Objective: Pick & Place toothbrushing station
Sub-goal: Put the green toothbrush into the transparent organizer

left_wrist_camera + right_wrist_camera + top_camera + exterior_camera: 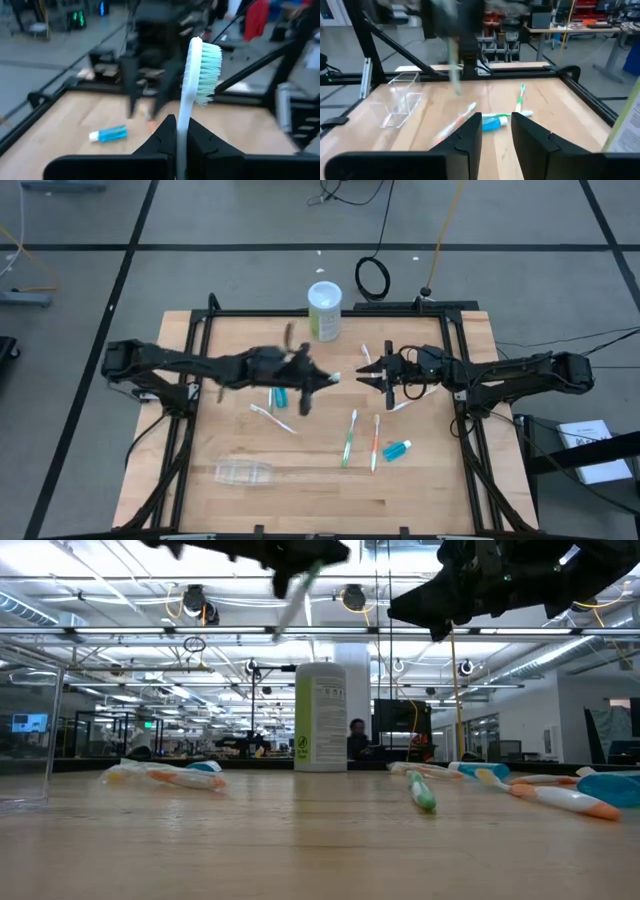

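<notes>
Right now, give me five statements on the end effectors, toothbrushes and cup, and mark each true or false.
1. The left end effector is shut on a white toothbrush with green bristles. True.
2. The right end effector holds a teal tube. False: its fingers are open and hold nothing; a teal tube lies on the table beyond it.
3. The clear plastic cup lies on its side. True.
4. The white-and-green canister lies tipped over. False: it stands upright.
5. Both end effectors rest on the table. False: the low view shows both raised above it.
</notes>
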{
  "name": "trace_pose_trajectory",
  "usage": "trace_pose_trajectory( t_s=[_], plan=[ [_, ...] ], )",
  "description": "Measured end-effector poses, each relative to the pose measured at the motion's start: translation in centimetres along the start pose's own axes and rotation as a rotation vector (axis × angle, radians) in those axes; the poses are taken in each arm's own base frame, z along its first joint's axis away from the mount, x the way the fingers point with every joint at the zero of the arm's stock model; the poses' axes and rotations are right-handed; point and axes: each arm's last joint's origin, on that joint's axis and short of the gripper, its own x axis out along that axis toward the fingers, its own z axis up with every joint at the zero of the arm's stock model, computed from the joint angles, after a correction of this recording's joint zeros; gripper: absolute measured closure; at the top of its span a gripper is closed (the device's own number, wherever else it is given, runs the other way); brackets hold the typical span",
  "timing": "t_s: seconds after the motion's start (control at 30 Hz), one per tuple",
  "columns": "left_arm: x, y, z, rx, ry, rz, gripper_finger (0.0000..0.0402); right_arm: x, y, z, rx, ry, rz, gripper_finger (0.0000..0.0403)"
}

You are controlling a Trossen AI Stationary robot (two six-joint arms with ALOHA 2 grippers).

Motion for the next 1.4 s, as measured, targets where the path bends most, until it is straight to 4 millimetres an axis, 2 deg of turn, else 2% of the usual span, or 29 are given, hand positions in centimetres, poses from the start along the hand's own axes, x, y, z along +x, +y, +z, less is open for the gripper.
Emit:
trace_pose_trajectory(
  t_s=[0.33,0.6,0.73,0.87,1.17,1.4],
  plan=[
    [-8.8,-8.3,-4.2,-0.127,-0.161,0.198,0.0389,-0.4,-0.1,-0.5,-0.016,-0.038,-0.007,0.0305],
    [-14.3,-13.9,-8.2,-0.108,-0.156,0.374,0.0389,-0.6,-0.1,-0.2,-0.048,-0.100,-0.009,0.0309],
    [-16.3,-15.7,-10.0,-0.134,-0.168,0.437,0.0389,-0.6,-0.1,0.1,-0.076,-0.138,-0.011,0.0308],
    [-17.8,-17.1,-10.9,-0.155,-0.185,0.438,0.0389,-0.7,-0.1,0.4,-0.102,-0.166,-0.013,0.0309],
    [-21.5,-19.4,-11.2,-0.203,-0.188,0.298,0.0389,-0.7,-0.1,0.6,-0.131,-0.187,-0.017,0.0309],
    [-23.3,-20.1,-11.9,-0.116,-0.166,0.218,0.0389,-0.7,-0.1,0.6,-0.134,-0.187,-0.018,0.0310]
  ],
)
